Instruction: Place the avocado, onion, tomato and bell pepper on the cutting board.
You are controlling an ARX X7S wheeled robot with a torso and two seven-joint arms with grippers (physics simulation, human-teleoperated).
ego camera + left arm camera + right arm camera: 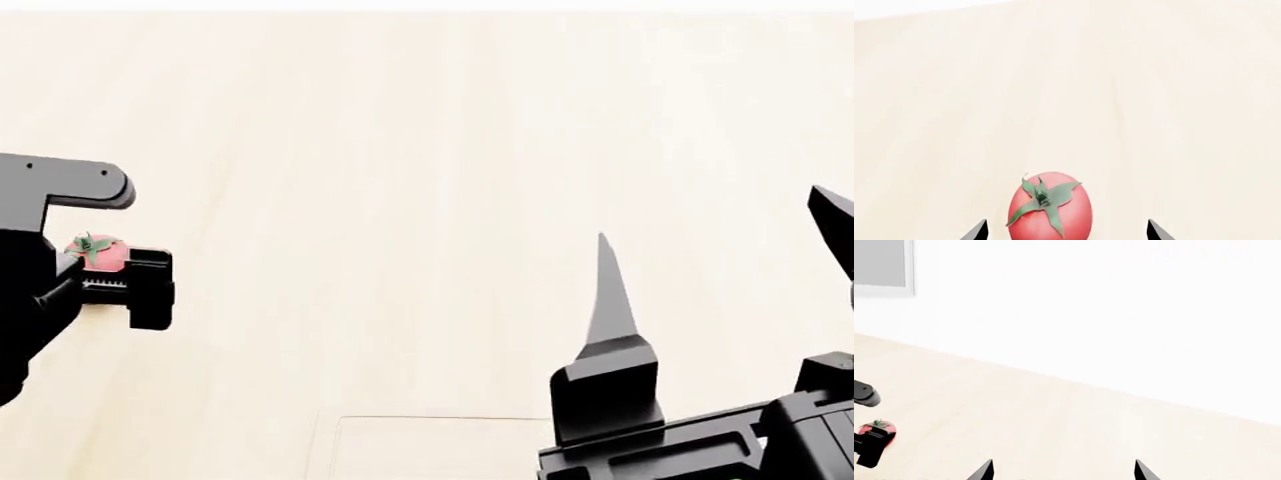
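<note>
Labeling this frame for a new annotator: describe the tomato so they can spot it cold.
On the pale wood table, look to the robot's left side, where the black left gripper reaches in. The tomato sits between its open fingers. It is the only red thing around: small, round, glossy, with a green star-shaped calyx on top.

A pale wood worktop (441, 180) under bright, even light, backed by a plain white wall (1121, 305).

The worktop's light, faintly grained surface fills the head view and the left wrist view almost edge to edge, with soft vertical streaks in the wood and hardly any shadow. In the right wrist view its far edge meets the white wall along a slanting line. High on that wall, at the corner of the view, sits a flat grey panel (879, 262) with a pale frame; whether it is a window cannot be told.
</note>
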